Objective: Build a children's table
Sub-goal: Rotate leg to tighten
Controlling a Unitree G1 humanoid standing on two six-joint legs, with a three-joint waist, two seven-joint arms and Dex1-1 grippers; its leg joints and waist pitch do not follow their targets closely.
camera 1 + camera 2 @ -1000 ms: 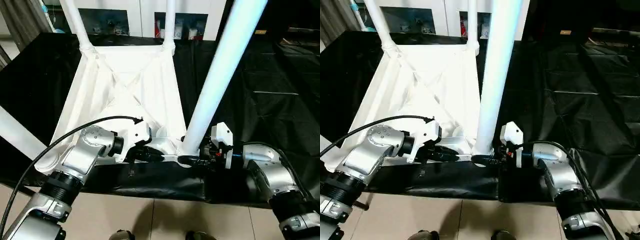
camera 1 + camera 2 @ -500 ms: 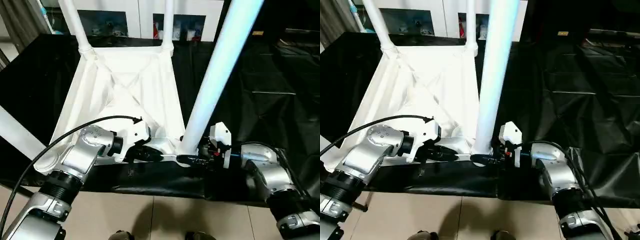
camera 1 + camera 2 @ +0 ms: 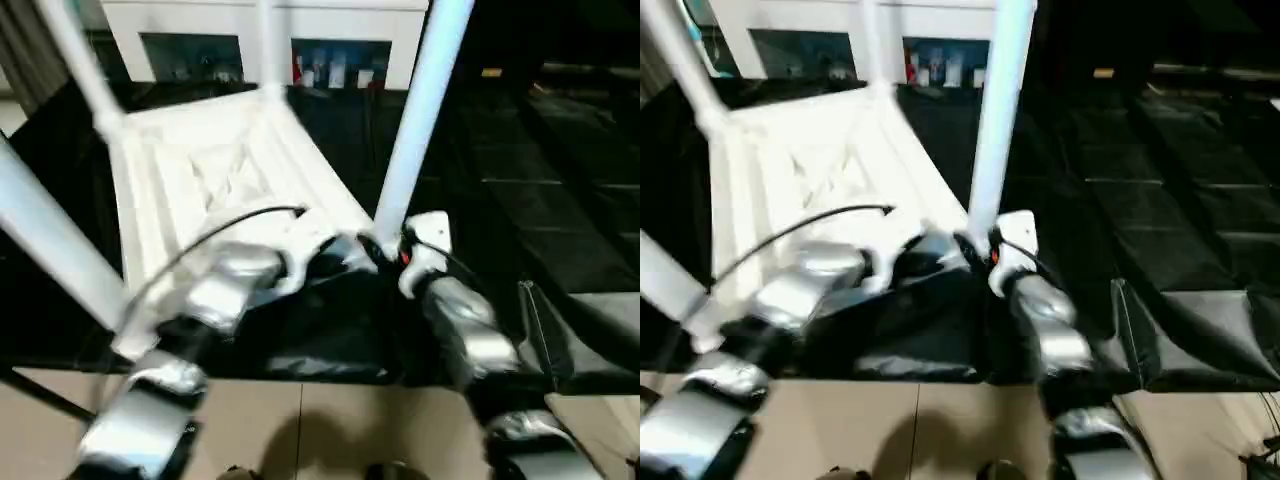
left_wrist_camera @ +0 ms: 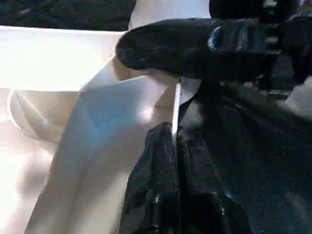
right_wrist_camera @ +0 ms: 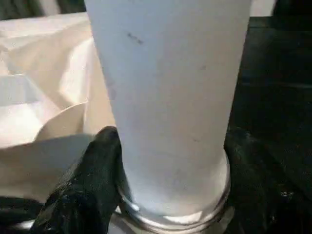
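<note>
Right tool around the leg base; left tool pinched on the tabletop's rim.

The upturned white plastic table top fills the black-covered bench from 9 to 12 o'clock. Four white tapered tube legs rise as posts: far ones at 11 and 12, a near one at 9, and one at centre with the right gripper closed round its base. The left gripper, pinching the top's rim, crowds that corner. Open black sheet lies from 1 to 4 o'clock.
</note>
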